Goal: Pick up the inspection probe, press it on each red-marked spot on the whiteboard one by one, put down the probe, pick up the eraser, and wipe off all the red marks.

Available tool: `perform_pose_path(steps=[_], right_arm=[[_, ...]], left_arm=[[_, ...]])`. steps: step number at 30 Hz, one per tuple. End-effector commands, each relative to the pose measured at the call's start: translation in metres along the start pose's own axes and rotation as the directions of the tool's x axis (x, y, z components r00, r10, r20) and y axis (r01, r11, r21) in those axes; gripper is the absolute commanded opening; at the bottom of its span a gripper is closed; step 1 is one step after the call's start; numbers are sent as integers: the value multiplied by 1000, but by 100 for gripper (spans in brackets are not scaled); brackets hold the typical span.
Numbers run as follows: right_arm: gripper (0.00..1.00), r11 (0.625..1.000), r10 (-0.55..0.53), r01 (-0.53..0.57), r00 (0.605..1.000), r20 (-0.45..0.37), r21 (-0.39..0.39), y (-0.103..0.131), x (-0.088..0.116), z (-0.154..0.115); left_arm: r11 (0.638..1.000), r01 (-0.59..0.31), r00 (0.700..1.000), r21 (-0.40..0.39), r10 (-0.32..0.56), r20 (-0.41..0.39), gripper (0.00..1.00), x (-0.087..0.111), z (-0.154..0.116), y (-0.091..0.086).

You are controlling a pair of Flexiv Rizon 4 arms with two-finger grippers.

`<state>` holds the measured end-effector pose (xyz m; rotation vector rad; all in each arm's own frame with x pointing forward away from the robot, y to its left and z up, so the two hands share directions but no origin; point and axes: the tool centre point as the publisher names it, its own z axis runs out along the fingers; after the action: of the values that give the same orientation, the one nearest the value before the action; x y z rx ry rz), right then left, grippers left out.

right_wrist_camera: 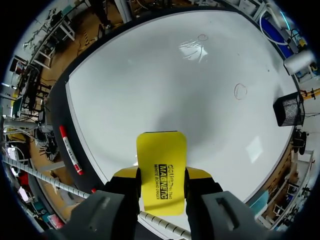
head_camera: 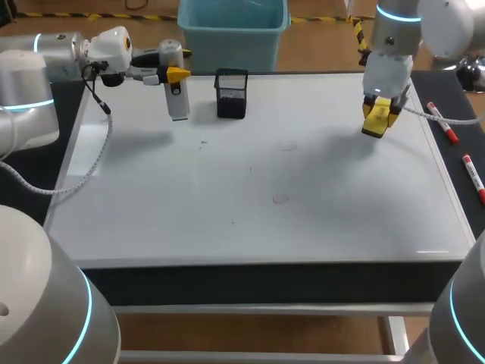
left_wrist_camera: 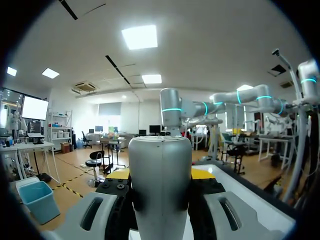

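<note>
- Clamping the inspection probe (head_camera: 176,97) in the left claw (head_camera: 176,75), both yellow-tipped fingers pressing its sides; standing upright just left of the black mesh holder (head_camera: 231,92), over the far edge of the whiteboard (head_camera: 250,224).
- Filling the left wrist view with the probe's grey rounded body and little of the board; giving the probe's place beside the holder in the head view only. Not telling in either view whether its lower end is touching the board.
- Gripping the yellow eraser (right_wrist_camera: 161,175) in the right claw (head_camera: 379,115), one fingertip bearing on each long side; hanging over the whiteboard, well to the right of the holder.
- Showing the eraser's flat printed face only in the right wrist view; appearing in the head view as a yellow block under the wrist.
- Showing two red rings plainly in the right wrist view: one mark (right_wrist_camera: 240,90) near the holder, the other mark (right_wrist_camera: 202,37) farther from it. Reading in the head view as faint traces only.
- Lying on the dark counter (head_camera: 265,282), well to the right of the holder and off the whiteboard's edge: one red marker (head_camera: 441,123) and a second red marker (head_camera: 474,178) nearer the front.
- Standing on the board's far edge, the holder showing dark mesh walls; not telling its contents in any view.
</note>
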<state>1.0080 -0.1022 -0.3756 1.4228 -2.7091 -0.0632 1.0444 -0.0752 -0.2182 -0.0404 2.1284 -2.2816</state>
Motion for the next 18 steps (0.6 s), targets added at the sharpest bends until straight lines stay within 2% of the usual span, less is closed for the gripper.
perform_pose_path(steps=[1, 11, 18], right_arm=[[0, 1000, -2, 2, 1000, -2, 0, -1, 1, -1], [0, 1000, -2, 2, 1000, -2, 0, -1, 1, -1], [0, 1000, -2, 2, 1000, -2, 0, -1, 1, -1]], left_arm=[[1000, 0, 1000, 0, 0, -3, 0, -1, 0, -1], [1000, 0, 1000, 0, 0, -3, 0, -1, 0, -1], [999, 0, 995, -33, -3, -96, 0, 30, 40, 1]])
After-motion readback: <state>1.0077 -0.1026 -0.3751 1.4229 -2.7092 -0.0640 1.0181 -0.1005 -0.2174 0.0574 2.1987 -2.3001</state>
